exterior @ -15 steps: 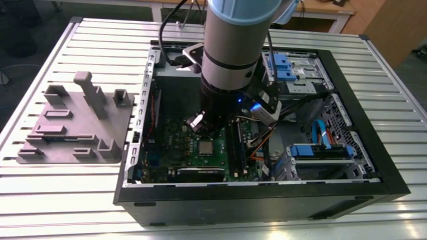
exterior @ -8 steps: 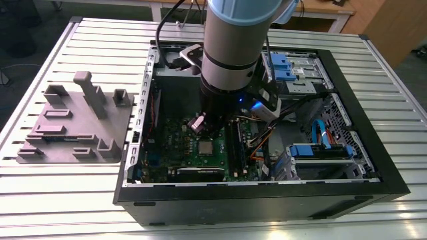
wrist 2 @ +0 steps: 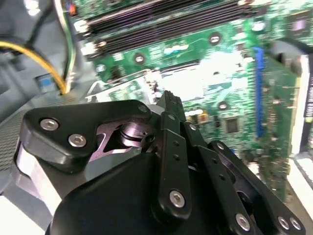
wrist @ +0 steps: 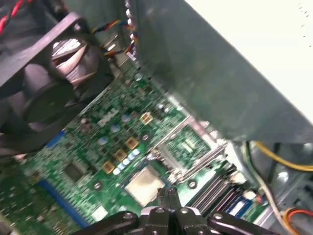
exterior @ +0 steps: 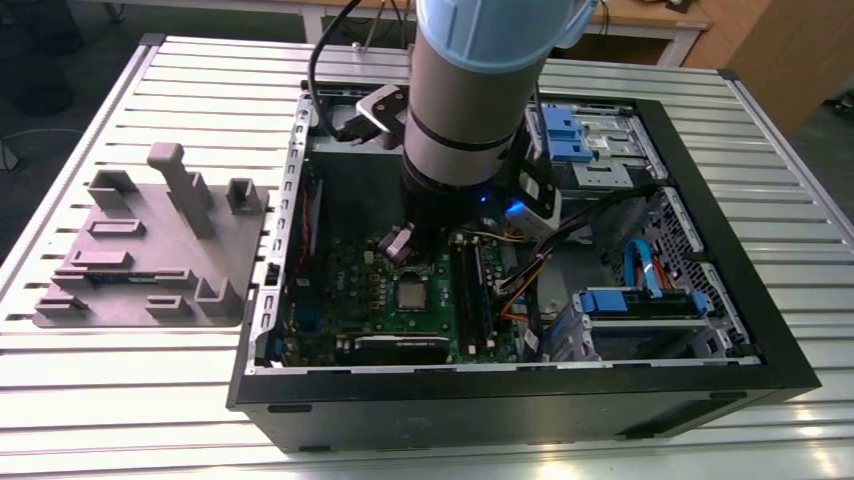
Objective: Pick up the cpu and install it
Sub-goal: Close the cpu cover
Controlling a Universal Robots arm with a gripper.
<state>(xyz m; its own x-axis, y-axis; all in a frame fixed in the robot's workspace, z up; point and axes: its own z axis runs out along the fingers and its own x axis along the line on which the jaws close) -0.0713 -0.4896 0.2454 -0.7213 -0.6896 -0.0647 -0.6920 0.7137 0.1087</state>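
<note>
The cpu (exterior: 411, 294) is a small silvery square lying flat on the green motherboard (exterior: 354, 300) inside the open computer case (exterior: 747, 330). In the first wrist view the cpu (wrist: 145, 184) sits beside a raised metal socket frame (wrist: 188, 146). My gripper (wrist: 167, 192) hangs above the socket frame, its black fingers pressed together with nothing between them. In the second wrist view the gripper (wrist 2: 168, 97) points down at the glaring socket area (wrist 2: 195, 81). In the exterior view the arm comes down into the case and the gripper (exterior: 400, 250) is just above the board.
Long black memory slots (wrist 2: 161, 22) run beside the socket. A black fan (wrist: 54, 73) and a grey metal wall (wrist: 220, 73) stand close around the gripper. Yellow cables (wrist 2: 44, 58) and blue drive bays (exterior: 574, 135) fill the case's right side. A grey fixture plate (exterior: 147, 250) lies on the table at the exterior view's left.
</note>
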